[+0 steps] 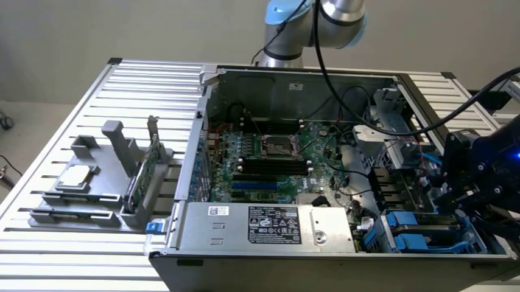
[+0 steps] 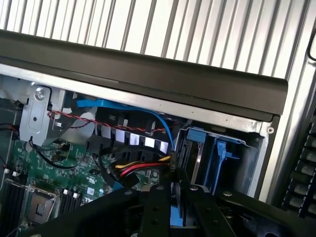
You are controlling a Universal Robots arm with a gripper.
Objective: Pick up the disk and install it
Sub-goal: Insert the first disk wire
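My gripper [image 1: 456,196] hangs over the drive bay at the exterior view's right end of the open computer case [image 1: 293,79]. In the wrist view its two black fingers [image 2: 157,207] stand close together. A narrow bright blue strip, the edge of the disk [image 2: 176,217] in its carrier, is pinched between them. The gripper [image 2: 176,197] is shut on it. The disk's silver face and label are hidden. Just beyond the fingertips lies the drive bay [image 2: 217,148] with blue plastic rails. The exterior view shows blue carrier parts [image 1: 418,234] low in that bay, below the gripper.
Red, yellow and black power wires [image 2: 140,168] and a blue data cable [image 2: 148,111] run close to the fingers. The power supply [image 1: 268,224] and motherboard [image 1: 268,158] sit inside the case. A grey fixture outside holds a silver chip [image 1: 75,176] and a green card [image 1: 138,176].
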